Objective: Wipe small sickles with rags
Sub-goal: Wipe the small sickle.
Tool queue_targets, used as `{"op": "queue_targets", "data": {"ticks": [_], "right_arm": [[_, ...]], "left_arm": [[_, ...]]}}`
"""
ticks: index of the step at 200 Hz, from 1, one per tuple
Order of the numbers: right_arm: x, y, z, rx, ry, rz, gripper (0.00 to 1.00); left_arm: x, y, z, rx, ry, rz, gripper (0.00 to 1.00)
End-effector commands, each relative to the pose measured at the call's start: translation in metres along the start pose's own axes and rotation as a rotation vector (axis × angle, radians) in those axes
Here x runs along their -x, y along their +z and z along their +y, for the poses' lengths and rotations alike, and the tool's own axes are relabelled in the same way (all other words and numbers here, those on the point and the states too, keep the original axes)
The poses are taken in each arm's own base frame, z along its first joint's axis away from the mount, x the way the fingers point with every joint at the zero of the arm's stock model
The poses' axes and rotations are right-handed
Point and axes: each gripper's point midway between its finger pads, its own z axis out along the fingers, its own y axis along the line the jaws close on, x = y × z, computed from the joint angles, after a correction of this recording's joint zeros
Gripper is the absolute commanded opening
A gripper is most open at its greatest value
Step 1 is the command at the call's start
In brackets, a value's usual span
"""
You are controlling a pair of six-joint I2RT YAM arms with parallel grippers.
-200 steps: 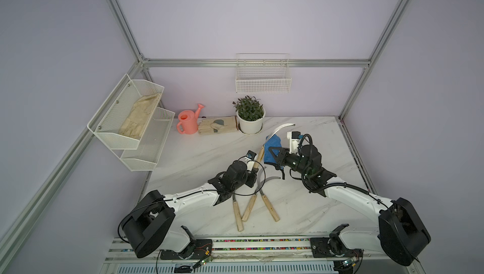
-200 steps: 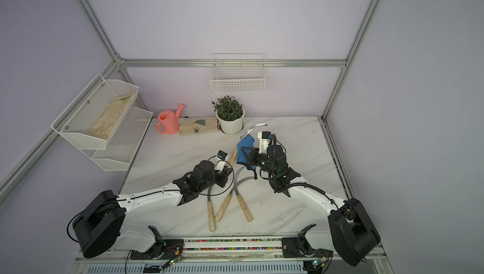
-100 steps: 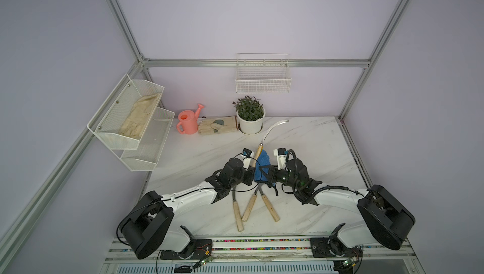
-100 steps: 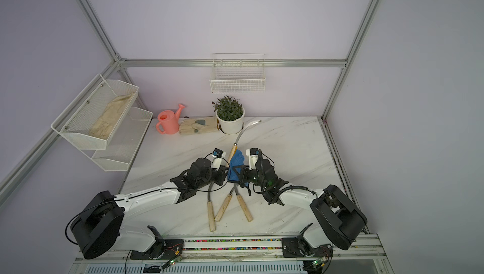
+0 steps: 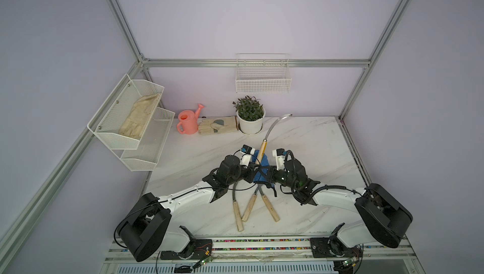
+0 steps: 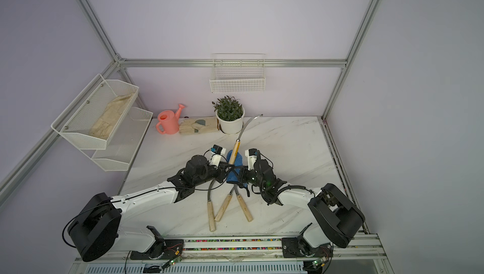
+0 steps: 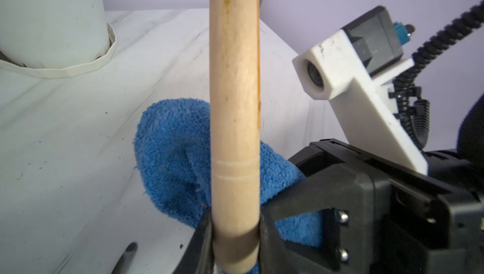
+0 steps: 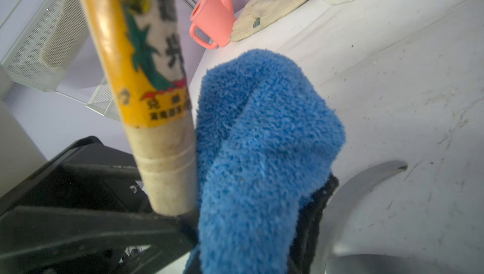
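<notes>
Robot lab cell: aluminium frame (image 5: pixel 209 62), bare lilac walls (image 5: pixel 235 11).

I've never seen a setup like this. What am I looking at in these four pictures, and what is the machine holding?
These are two white-and-black robot arms mounted at the near edge of a white marble-patterned table. Two pictures look down on the whole scene from above. The other two come from small cameras on the arms' wrists. The left gripper is shut on the pale wooden handle of a small sickle with a thin curved grey blade, lifted off the table. The right gripper is shut on a fluffy blue cloth, right beside that handle. Three more such sickles lie on the table below. At the back stand a pink watering can, a potted plant and a beige glove.
</notes>
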Motion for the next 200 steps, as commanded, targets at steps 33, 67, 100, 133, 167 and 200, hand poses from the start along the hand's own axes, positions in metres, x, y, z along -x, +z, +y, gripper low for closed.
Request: {"op": "queue_targets", "data": {"ticks": [33,67,100,133,167,200], "right_arm": [[0.100,-0.042,0.050,0.193,-0.010,-0.216,0.00],[0.111,-0.060,0.048,0.220,-0.019,-0.239,0.00],[0.101,-0.067,0.031,0.200,-0.014,-0.228,0.00],[0.078,-0.070,-0.001,0.119,-0.003,-0.218,0.00],[0.070,-0.080,-0.055,-0.049,0.025,-0.263,0.00],[0.083,-0.079,-0.057,-0.045,0.008,-0.277,0.00]], "left_arm": [[0.008,-0.003,-0.024,-0.118,0.044,-0.009,0.00],[0.005,0.001,-0.027,-0.138,0.069,0.008,0.00],[0.002,0.002,-0.041,-0.215,0.123,0.025,0.00],[-0.011,0.016,-0.041,-0.242,0.132,0.075,0.00],[-0.012,0.016,-0.054,-0.329,0.097,0.086,0.00],[-0.015,0.018,-0.059,-0.365,0.085,0.108,0.00]]}}
